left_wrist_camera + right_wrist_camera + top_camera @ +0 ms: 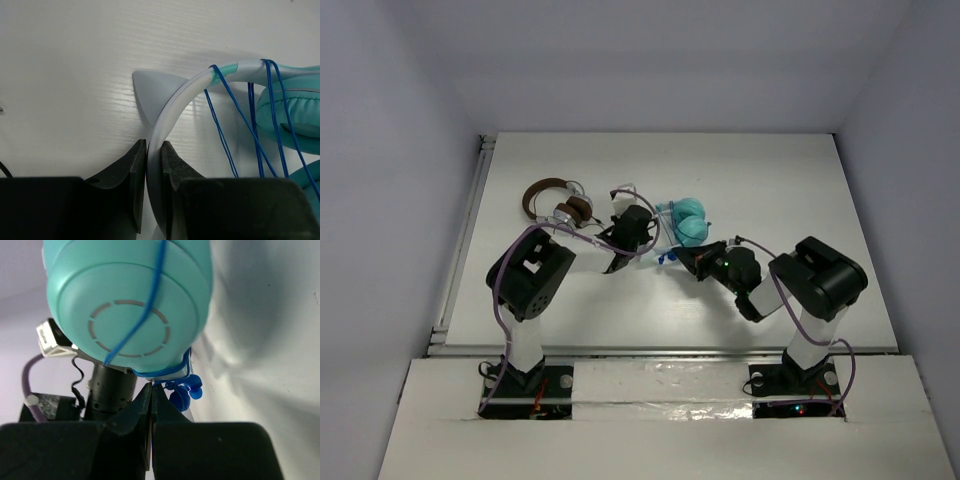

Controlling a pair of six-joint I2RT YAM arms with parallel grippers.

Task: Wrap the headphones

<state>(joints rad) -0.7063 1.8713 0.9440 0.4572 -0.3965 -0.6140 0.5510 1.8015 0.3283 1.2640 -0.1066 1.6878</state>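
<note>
On the white tabletop (770,180) the headphones (688,218) are seen near the middle, with the long axis lying across, teal cups at the right and headband (170,115) at the left. Brown headphones (555,200) are placed further left. Only in the wrist views are the grips shown: the left tool (153,147) is closed on the headband, the right tool (151,390) on the blue cable (150,305).

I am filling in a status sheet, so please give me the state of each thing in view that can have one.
Headphones: gripped at headband.
Cable: looped several times over headband.
Left gripper: shut on headband.
Right gripper: shut on cable.
Brown headphones: lying on table, untouched.
</note>
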